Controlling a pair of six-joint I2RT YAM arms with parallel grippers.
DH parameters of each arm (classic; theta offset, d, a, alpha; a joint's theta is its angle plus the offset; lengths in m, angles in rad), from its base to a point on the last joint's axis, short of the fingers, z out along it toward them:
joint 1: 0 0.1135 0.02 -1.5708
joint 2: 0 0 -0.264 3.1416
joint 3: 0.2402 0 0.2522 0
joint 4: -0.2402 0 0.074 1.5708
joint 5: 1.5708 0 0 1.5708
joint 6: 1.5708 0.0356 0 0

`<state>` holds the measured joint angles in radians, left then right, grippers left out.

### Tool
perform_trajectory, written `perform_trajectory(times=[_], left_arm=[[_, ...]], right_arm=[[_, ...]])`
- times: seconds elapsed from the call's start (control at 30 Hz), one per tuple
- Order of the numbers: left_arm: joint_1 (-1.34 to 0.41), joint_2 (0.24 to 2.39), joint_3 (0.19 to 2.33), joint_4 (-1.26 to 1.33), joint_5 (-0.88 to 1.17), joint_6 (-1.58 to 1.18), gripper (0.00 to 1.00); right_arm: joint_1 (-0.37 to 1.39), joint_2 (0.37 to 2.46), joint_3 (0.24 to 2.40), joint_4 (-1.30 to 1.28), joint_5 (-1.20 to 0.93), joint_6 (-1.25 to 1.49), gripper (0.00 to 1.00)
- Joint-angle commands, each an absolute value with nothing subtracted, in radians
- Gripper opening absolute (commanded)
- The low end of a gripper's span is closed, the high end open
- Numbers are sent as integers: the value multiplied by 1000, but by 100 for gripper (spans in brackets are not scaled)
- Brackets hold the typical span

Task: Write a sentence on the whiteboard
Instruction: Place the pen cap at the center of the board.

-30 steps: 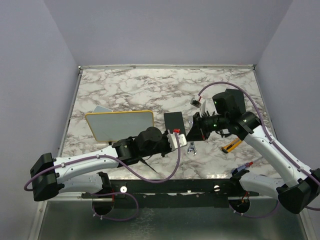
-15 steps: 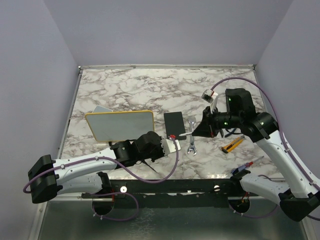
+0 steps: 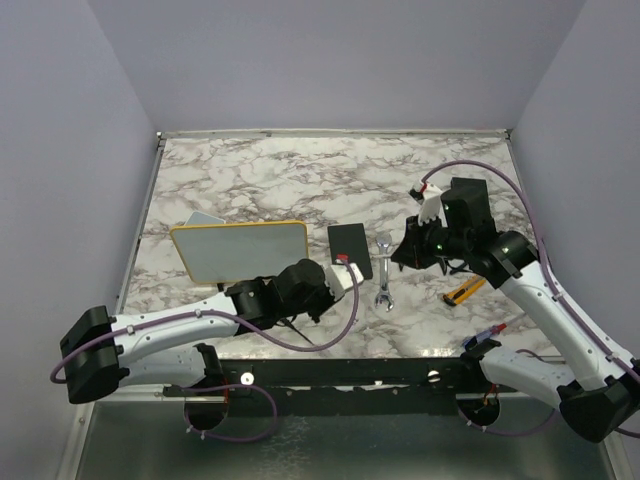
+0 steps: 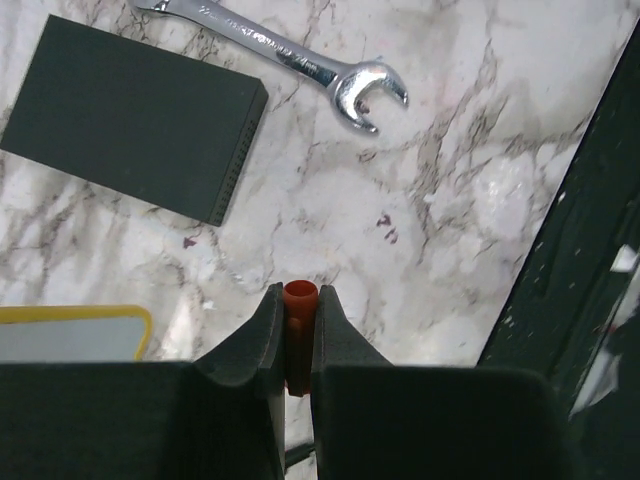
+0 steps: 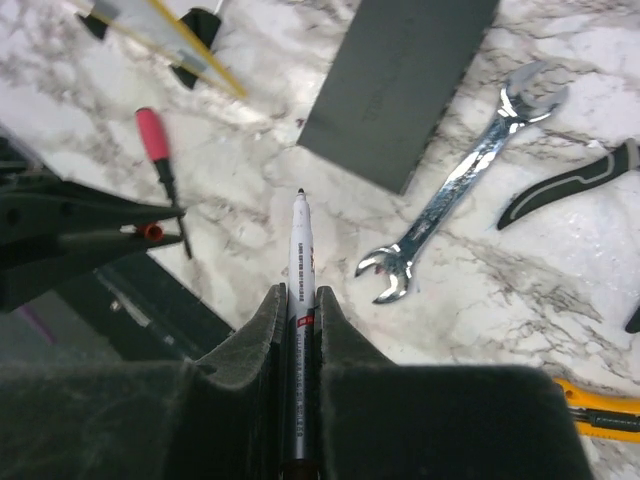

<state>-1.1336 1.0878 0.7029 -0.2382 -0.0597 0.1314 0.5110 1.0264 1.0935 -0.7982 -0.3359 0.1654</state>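
Moved: grippers drawn apart since a second ago.
left gripper (image 4: 298, 305): pinching red cap (image 4: 299, 293).
right gripper (image 5: 298, 298): pinching marker (image 5: 301, 240), tip bare.
Next: carry tip over whiteboard (image 3: 240, 252), press lightly.

Bodywork: left arm (image 3: 165, 328) and right arm (image 3: 560, 315) have white link shells, black joint housings and black end blocks. A purple cable (image 3: 300, 347) loops along each. Small red-and-white fitting (image 3: 428, 192) at each wrist. The left gripper (image 4: 297, 300) and right gripper (image 5: 299, 300) have matt dark-grey fingers tapering to blunt tips.
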Motion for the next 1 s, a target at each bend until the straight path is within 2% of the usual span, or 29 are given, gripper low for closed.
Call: perform_trajectory(times=[0.0,0.3,0.4,0.5,0.7,0.8,0.9,0.97], left_arm=[[-1147,1155,682,-48,-44,-226,0],[-1200,1383,682,37,-231,-373,3],[-1200,1422,685,35,-272,-388,10],[-1201,1457,693,37,-245,-376,15],[-1212,1559,731,35,-217,-362,17],[-1211,1568,736,35,-230,-367,26],[-1212,1548,733,33,-250,-368,46],[-1212,1527,731,30,-262,-361,52]], right_arm=[[510,1003,1006,-575,-167,261,1],[512,986,925,-416,-115,278,1],[512,971,899,-403,-86,286,1],[512,953,875,-389,-64,294,0],[512,950,857,-368,-42,299,0],[511,951,856,-364,-37,298,1],[511,943,848,-353,-27,298,1],[511,942,842,-348,-21,298,1]])
